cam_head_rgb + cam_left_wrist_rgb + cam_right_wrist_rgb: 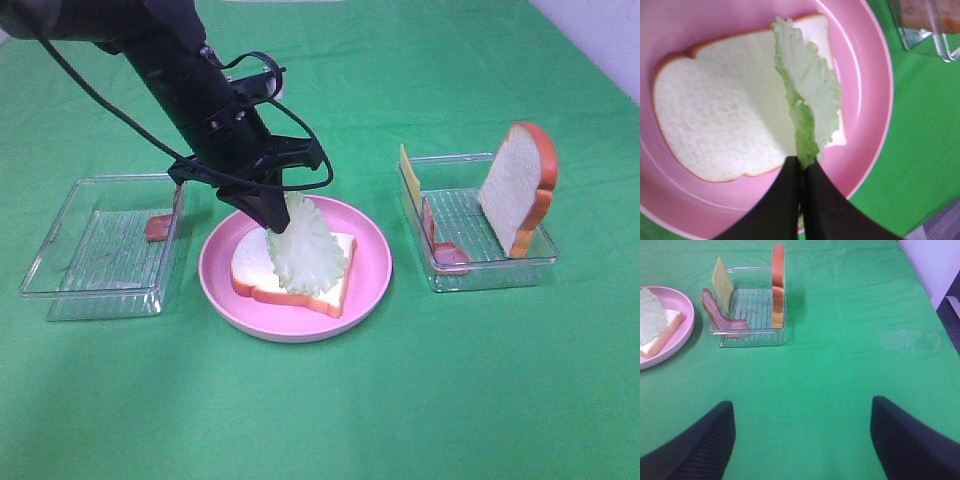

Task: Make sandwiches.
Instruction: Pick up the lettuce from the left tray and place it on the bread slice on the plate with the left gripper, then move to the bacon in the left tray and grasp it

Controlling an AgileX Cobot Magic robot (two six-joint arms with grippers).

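Observation:
A white bread slice with orange-brown crust lies flat on the round pink plate. My left gripper is shut on a pale green lettuce leaf and holds it over the slice, its lower end on the bread. The left wrist view shows the fingers pinching the lettuce above the bread. A second bread slice, a yellow cheese slice and a bacon strip stand in the right clear tray. My right gripper is open and empty over bare cloth.
The left clear tray holds a reddish bacon strip at its right wall. Green cloth covers the table. A pale surface shows at the far right edge.

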